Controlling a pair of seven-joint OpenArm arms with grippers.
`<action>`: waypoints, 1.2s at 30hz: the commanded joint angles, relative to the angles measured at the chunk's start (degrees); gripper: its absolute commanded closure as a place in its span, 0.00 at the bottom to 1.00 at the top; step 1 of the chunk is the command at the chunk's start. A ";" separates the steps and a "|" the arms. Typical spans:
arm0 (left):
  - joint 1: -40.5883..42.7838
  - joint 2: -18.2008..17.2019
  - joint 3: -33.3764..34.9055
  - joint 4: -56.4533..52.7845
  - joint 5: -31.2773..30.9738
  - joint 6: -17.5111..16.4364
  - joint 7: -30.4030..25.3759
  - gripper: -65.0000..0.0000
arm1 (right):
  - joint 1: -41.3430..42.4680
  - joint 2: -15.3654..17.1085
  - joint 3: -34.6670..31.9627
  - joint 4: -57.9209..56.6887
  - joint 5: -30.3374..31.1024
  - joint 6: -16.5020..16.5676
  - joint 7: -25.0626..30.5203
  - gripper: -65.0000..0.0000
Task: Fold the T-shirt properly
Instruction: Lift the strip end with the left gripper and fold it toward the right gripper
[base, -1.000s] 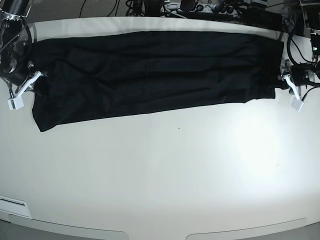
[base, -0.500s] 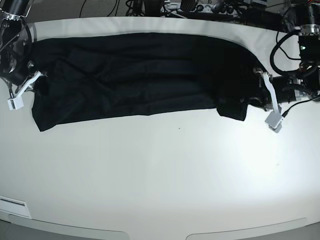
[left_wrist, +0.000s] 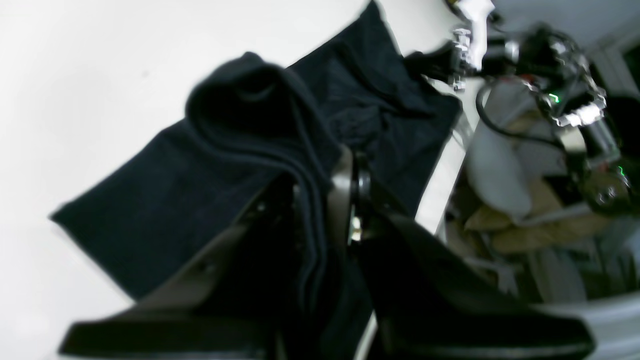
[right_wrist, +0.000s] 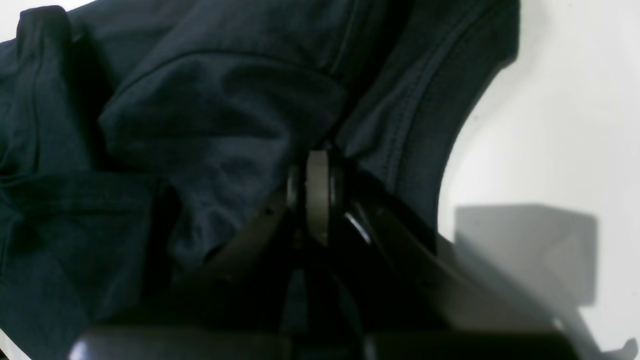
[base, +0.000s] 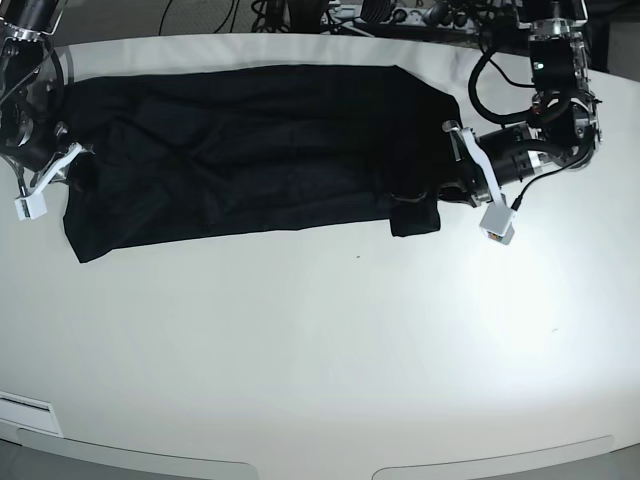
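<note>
The black T-shirt (base: 250, 150) lies as a long band across the far half of the white table (base: 320, 340). At its right end my left gripper (base: 442, 195) is shut on a bunched, doubled-over edge, which hangs down as a small flap at the front. The left wrist view shows that thick roll of cloth (left_wrist: 260, 125) pinched in the left gripper (left_wrist: 345, 160). My right gripper (base: 72, 165) holds the shirt's left end raised above the table. In the right wrist view the right gripper (right_wrist: 316, 165) is shut on a seamed edge of the T-shirt (right_wrist: 210, 115).
Cables and equipment (base: 400, 15) crowd the far side behind the table. White blocks (base: 497, 232) (base: 27, 207) stick out from both wrists. Beyond the table's edge in the left wrist view lies a heap of clutter (left_wrist: 525, 225).
My left gripper has travelled leftwards along the table with the shirt's right end, shortening the band and doubling that end over. The right arm has stayed put.
</note>
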 joint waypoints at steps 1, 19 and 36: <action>-0.83 0.55 -0.42 0.11 -1.01 -0.81 -2.99 1.00 | 0.26 1.05 0.28 0.39 -0.26 0.03 -1.11 1.00; -0.85 8.81 8.37 -5.46 0.70 -1.66 -5.53 0.48 | 0.28 1.20 0.28 0.39 2.54 0.03 -1.33 1.00; -1.16 11.52 16.68 -5.20 -6.49 -1.68 -5.95 0.39 | 1.11 1.18 0.28 0.39 5.79 0.03 -3.23 1.00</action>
